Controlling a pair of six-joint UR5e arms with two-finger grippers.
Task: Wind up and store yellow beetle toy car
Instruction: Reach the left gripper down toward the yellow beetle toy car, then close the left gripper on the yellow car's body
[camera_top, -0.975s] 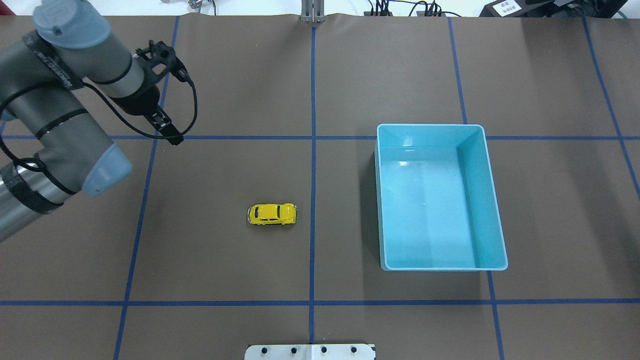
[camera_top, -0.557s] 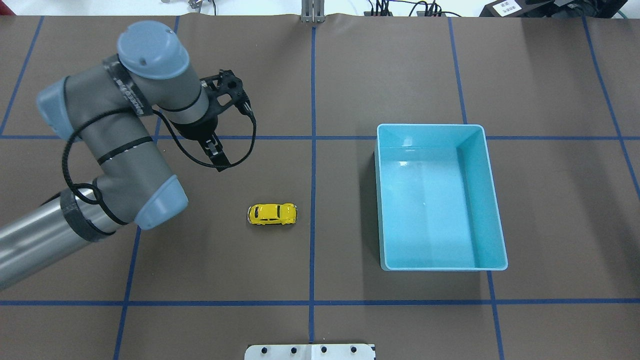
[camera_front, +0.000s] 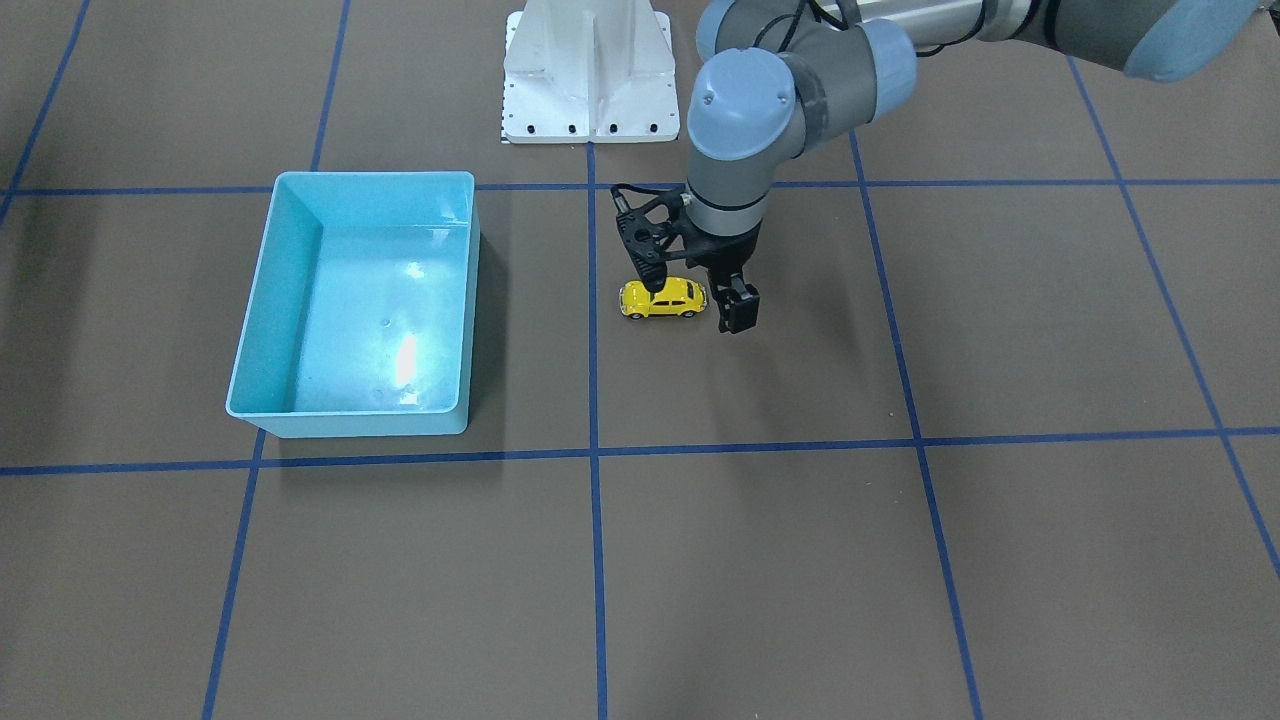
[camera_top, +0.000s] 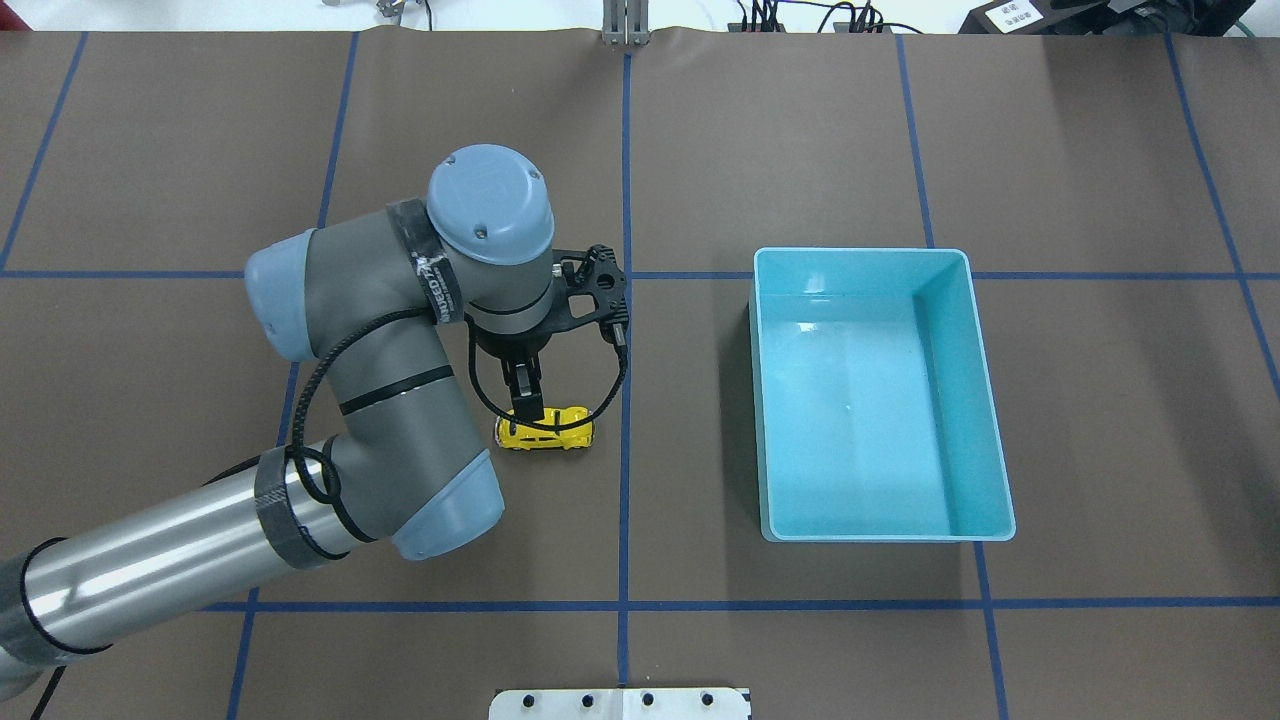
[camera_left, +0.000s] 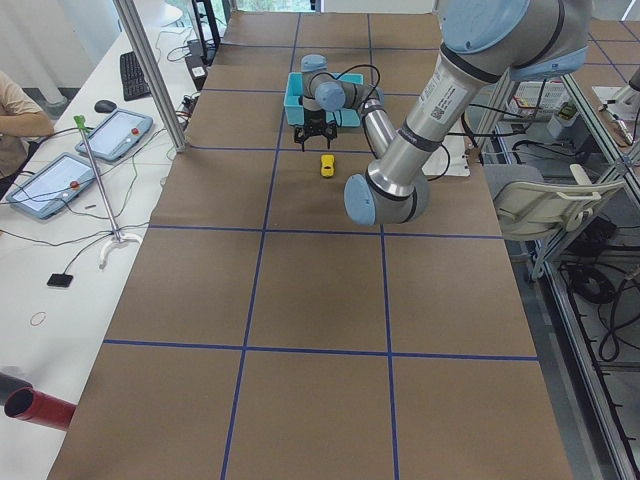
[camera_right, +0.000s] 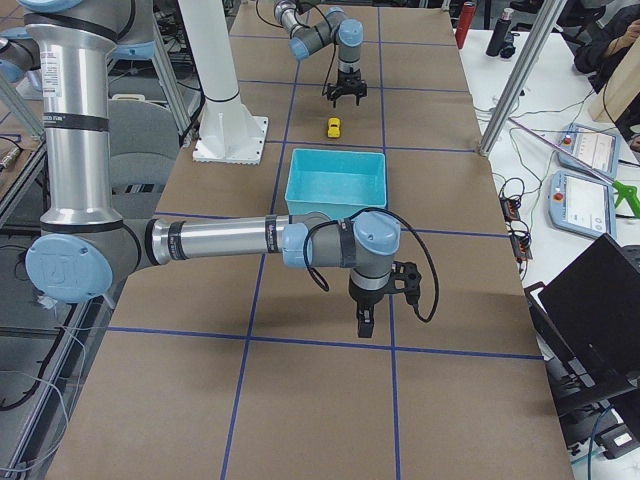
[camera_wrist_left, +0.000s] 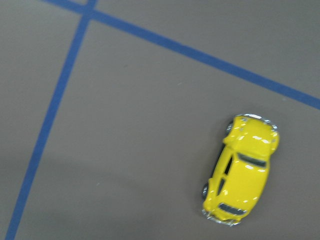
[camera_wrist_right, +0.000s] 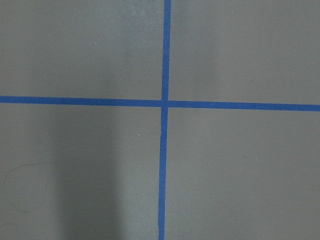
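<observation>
1. The yellow beetle toy car (camera_top: 548, 430) is tiny and glossy, with a rounded shell, dark windows and black wheels. It's on its wheels on the brown table (camera_top: 800, 650). In the overhead view it lies lengthwise 9-to-3, just on the 9 o'clock side of the centre blue tape line (camera_top: 626, 350).
2. The light blue bin (camera_top: 965, 400) is at 3 o'clock from the car, clearly apart from it and way bigger.
3. The left wrist view is the only one with real detail: silvery bumpers at both ends and shine spots on the roof. The car sits around 4 o'clock in that frame.
4. The front-facing view puts the left gripper (camera_front: 738, 318) at the car's 3 o'clock, just beside it with a sliver of table between them, so it's not holding the car. From overhead you'd never know, since the gripper covers the car's 10 o'clock edge and the two look like they're touching.
5. The left jaws look wide open, I think. The fingers are small and dark in both views.
6. The right gripper (camera_right: 365, 322) only shows up in the exterior right view, pointing down at the table at 6 o'clock from the bin. I can't tell how its jaws stand. Its own wrist view is just table and a tape crossing.
</observation>
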